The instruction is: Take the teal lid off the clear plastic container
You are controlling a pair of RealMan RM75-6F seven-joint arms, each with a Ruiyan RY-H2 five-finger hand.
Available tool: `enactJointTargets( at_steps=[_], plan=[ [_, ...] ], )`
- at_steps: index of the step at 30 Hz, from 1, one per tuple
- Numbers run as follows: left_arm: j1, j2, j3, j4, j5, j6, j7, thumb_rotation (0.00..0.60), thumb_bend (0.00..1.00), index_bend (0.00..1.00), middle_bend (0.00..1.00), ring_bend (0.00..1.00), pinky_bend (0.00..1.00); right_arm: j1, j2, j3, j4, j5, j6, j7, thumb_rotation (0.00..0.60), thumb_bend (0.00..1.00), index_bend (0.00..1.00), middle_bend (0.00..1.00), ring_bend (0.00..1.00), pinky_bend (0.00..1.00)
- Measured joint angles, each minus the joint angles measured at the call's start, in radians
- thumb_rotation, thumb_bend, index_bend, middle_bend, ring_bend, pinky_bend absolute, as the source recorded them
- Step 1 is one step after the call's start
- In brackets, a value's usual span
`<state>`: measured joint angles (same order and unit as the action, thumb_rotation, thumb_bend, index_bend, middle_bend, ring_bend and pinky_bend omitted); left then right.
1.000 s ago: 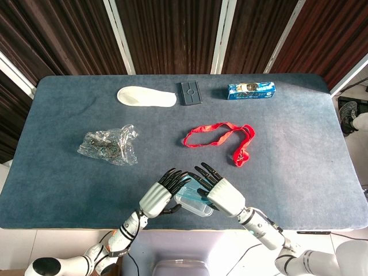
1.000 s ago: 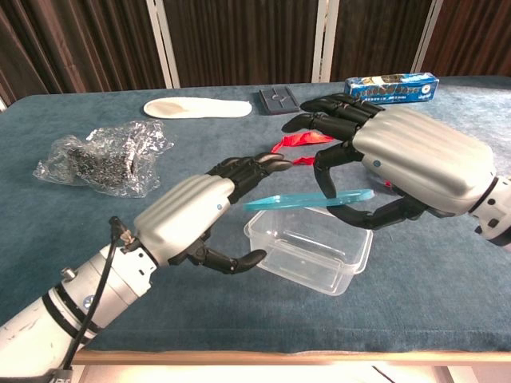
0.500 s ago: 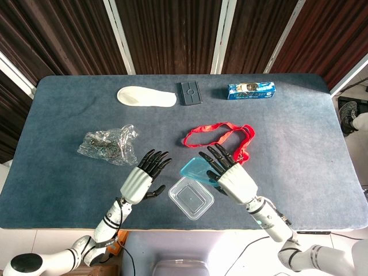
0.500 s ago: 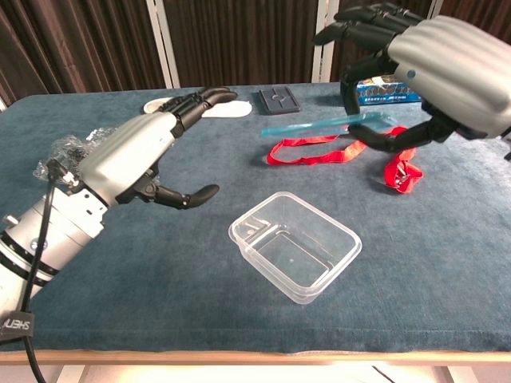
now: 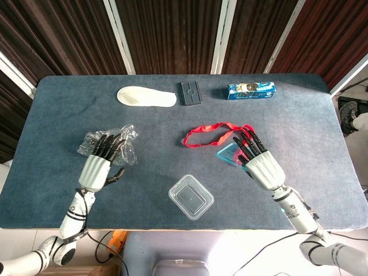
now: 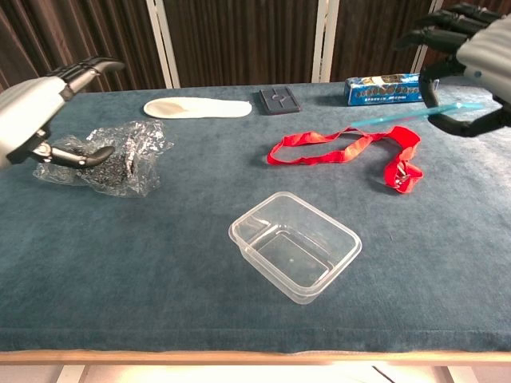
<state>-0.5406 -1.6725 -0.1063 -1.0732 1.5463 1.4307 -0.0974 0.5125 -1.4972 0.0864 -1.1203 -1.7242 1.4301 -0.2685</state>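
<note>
The clear plastic container stands open and lidless near the table's front edge, apart from both hands. My right hand holds the teal lid level in the air, above the right end of the red strap. My left hand is off to the left with its fingers apart and nothing in it, hovering by the crinkled plastic bag.
A crinkled clear bag lies at the left. A red strap loops across the middle right. At the back are a white insole, a dark flat plate and a blue box.
The right hand lifted the teal lid off the container and carried it right and away. The left hand let go of the container and drew back to the left.
</note>
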Motion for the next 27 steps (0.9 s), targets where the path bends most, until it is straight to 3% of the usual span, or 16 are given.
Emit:
enactJointTargets(
  at_steps=[6, 9, 12, 17, 27],
  plan=[
    [0.043, 0.047, 0.019, -0.017, -0.049, -0.053, 0.022, 0.6, 0.32, 0.0, 0.0, 0.0, 0.0, -0.019, -0.095, -0.046, 0.227, 0.028, -0.068, 0.036, 0.6, 0.57, 0.68, 0.24, 0.02, 0.0],
    [0.062, 0.067, 0.026, -0.042, -0.084, -0.09, 0.056, 0.6, 0.32, 0.0, 0.0, 0.0, 0.0, -0.03, -0.148, -0.075, 0.296, 0.037, -0.102, 0.079, 0.6, 0.41, 0.53, 0.2, 0.0, 0.0],
    [0.082, 0.087, 0.029, -0.064, -0.107, -0.109, 0.064, 0.6, 0.32, 0.0, 0.0, 0.0, 0.0, -0.042, -0.151, -0.099, 0.296, 0.04, -0.114, 0.12, 0.6, 0.24, 0.3, 0.13, 0.0, 0.0],
    [0.101, 0.099, 0.031, -0.072, -0.104, -0.095, 0.059, 0.6, 0.32, 0.0, 0.0, 0.0, 0.0, -0.059, -0.086, -0.129, 0.197, 0.035, -0.122, 0.131, 0.6, 0.12, 0.03, 0.04, 0.0, 0.0],
    [0.153, 0.192, 0.063, -0.173, -0.105, -0.082, 0.115, 0.6, 0.32, 0.0, 0.0, 0.0, 0.0, -0.107, 0.189, -0.185, -0.189, 0.052, -0.153, 0.017, 0.6, 0.1, 0.0, 0.0, 0.0, 0.0]
  ],
)
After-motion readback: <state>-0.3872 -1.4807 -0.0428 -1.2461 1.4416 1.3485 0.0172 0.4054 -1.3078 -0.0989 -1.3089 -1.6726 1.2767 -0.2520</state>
